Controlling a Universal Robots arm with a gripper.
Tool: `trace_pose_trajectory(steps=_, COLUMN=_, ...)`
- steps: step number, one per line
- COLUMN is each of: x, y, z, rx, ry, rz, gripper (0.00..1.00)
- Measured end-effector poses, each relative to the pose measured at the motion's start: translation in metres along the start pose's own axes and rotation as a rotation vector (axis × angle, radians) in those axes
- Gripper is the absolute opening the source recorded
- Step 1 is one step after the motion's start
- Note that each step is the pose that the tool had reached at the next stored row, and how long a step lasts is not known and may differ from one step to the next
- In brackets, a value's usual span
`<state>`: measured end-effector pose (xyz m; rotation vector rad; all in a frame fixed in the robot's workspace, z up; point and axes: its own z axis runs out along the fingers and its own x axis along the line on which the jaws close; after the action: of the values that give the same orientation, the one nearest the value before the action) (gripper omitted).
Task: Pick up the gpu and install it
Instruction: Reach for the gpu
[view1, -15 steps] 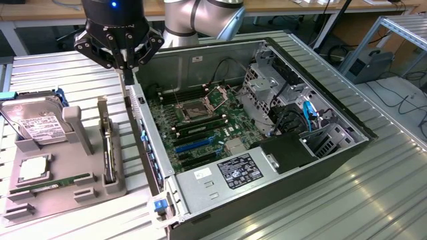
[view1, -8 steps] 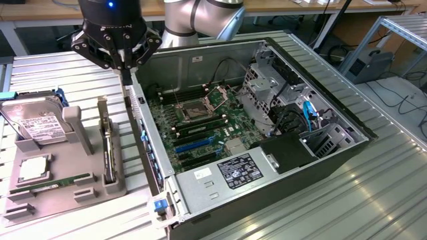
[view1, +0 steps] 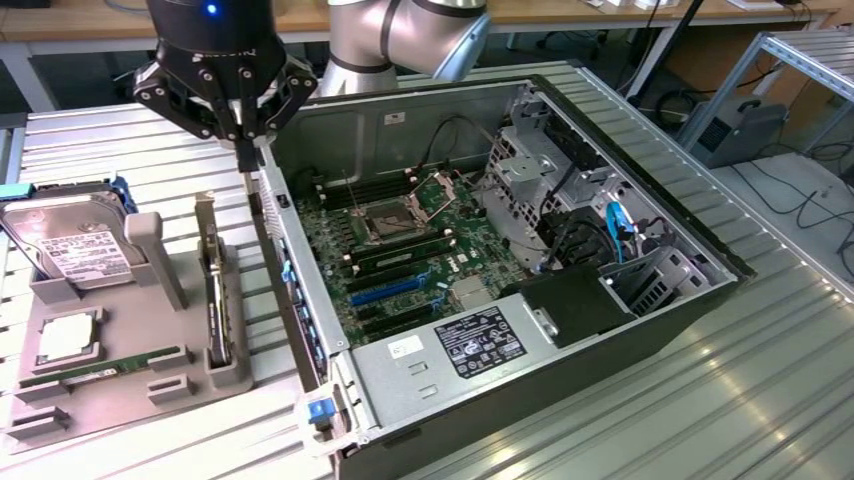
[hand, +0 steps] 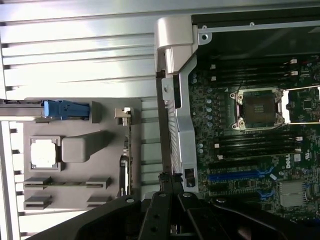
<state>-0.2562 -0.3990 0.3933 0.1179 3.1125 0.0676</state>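
The gpu (view1: 212, 290) stands on edge in a slot of the grey parts holder (view1: 160, 385), its silver bracket at the far end. In the wrist view the gpu (hand: 125, 160) appears as a thin dark strip in the holder (hand: 80, 150). My gripper (view1: 251, 158) hangs above the rear wall of the open computer case (view1: 441, 360), a little beyond and to the exterior view's right of the card. Its fingers (hand: 161, 196) are shut together with nothing between them. The motherboard (view1: 400, 250) lies exposed inside, with blue expansion slots (hand: 235, 176).
The holder also carries a silver hard drive (view1: 74, 250), a CPU (view1: 67, 338) and a RAM stick (view1: 100, 366). The case's metal rear wall (hand: 177, 115) rises between holder and motherboard. Drive cages and cables (view1: 601, 240) crowd the case's far side.
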Motion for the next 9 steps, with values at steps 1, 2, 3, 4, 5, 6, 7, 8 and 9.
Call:
trace_pose_trajectory(steps=1, x=0.0006, y=0.0, z=0.0, rx=-0.0001, ry=-0.0001, rz=0.0, gripper=0.11)
trace_pose_trajectory(steps=2, x=0.0013, y=-0.0001, z=0.0, rx=0.0, ry=0.0, rz=0.0, gripper=0.11)
trace_pose_trajectory(steps=3, x=0.0019, y=-0.0001, z=-0.0001, rx=0.0, ry=0.0, rz=0.0, gripper=0.11)
trace_pose_trajectory(steps=4, x=0.0024, y=-0.0002, z=-0.0001, rx=0.0, ry=0.0, rz=0.0, gripper=0.11)
trace_pose_trajectory(steps=5, x=0.003, y=-0.0002, z=-0.0001, rx=0.0, ry=0.0, rz=0.0, gripper=0.11)
trace_pose_trajectory(steps=6, x=0.0036, y=-0.0003, z=-0.0001, rx=0.0, ry=0.0, rz=0.0, gripper=0.11)
trace_pose_trajectory(steps=7, x=0.0041, y=-0.0003, z=-0.0001, rx=-0.0001, ry=-0.0001, rz=0.0, gripper=0.11)
trace_pose_trajectory(steps=8, x=0.0047, y=-0.0003, z=-0.0001, rx=-0.0001, ry=0.0, rz=0.0, gripper=0.11)
trace_pose_trajectory(steps=9, x=0.0053, y=-0.0004, z=-0.0001, rx=0.0, ry=0.0, rz=0.0, gripper=0.11)
